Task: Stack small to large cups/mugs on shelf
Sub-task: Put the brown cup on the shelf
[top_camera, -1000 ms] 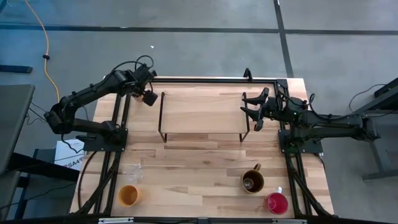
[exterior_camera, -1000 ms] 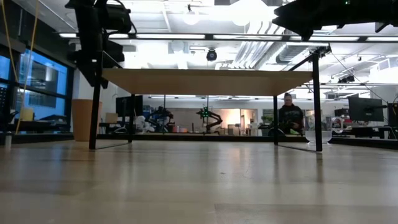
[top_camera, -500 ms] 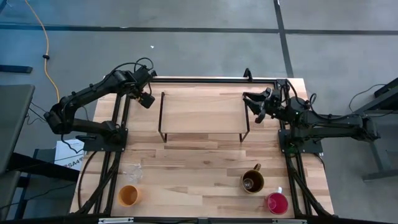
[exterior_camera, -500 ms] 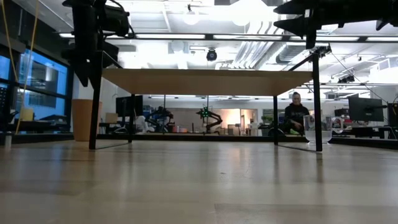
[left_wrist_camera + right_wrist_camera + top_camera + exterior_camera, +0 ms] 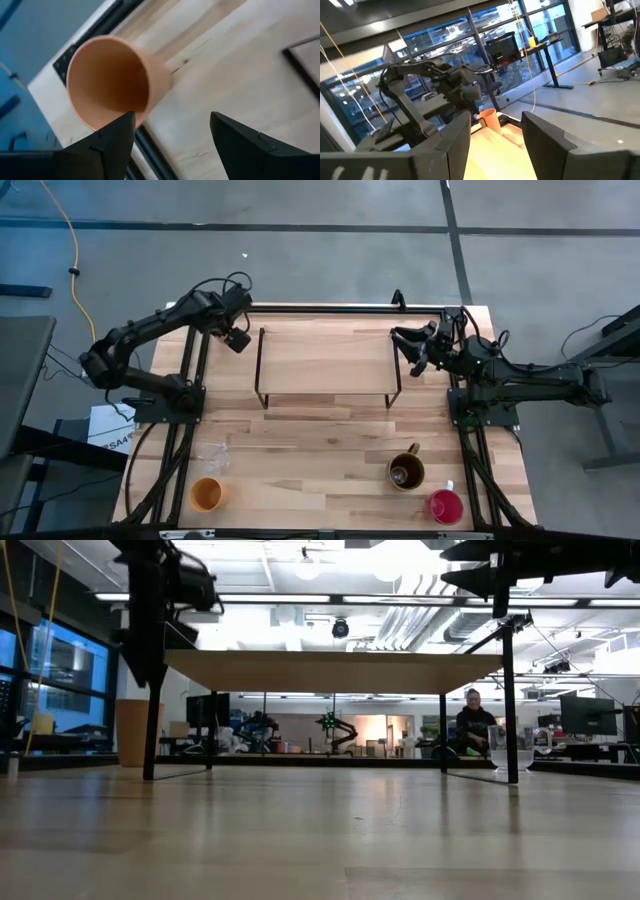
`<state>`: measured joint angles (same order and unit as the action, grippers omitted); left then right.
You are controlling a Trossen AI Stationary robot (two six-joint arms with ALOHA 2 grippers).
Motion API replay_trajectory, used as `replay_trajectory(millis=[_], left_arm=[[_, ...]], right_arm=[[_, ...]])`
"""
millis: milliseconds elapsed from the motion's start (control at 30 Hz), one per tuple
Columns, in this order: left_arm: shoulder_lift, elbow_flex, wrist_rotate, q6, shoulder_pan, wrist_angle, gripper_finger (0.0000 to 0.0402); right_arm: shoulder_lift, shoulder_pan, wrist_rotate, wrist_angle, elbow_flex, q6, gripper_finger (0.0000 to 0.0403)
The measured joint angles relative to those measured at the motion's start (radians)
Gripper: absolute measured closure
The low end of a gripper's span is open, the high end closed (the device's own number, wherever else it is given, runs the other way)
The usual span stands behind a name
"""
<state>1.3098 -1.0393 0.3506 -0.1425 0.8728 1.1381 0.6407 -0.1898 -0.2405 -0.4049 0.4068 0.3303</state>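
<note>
As I held left gripper (image 5: pixel 170 132) splayed beside tumbler (image 5: pixel 112 80), nudge risked toppling it; right gripper (image 5: pixel 412 348) part-open, empty.

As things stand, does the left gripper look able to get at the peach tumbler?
Probably yes: the left gripper is open with the peach tumbler directly ahead on the wooden table, and nothing lies between them.

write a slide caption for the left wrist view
Left gripper, open, hovers beside a peach tumbler near the wooden table's edge.
</note>
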Motion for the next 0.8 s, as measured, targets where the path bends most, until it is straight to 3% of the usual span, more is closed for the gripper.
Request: replay_trajectory(millis=[133, 433, 667, 800], left_arm=[[0.041, -0.007, 0.044, -0.062, 0.003, -0.023, 0.0158], [0.085, -0.008, -0.001, -0.158, 0.027, -0.039, 0.0158], [0.159, -0.007, 0.080, -0.233, 0.020, -0.050, 0.0158], [0.168, -0.007, 0.087, -0.237, 0.017, -0.048, 0.0180]], right_arm=[[0.000, 0.000, 0.000, -0.004, 0.000, -0.052, 0.0236], [0.000, 0.000, 0.000, -0.004, 0.000, -0.068, 0.0236], [0.000, 0.000, 0.000, -0.019, 0.000, -0.034, 0.0236], [0.000, 0.000, 0.000, -0.035, 0.000, -0.017, 0.0236]])
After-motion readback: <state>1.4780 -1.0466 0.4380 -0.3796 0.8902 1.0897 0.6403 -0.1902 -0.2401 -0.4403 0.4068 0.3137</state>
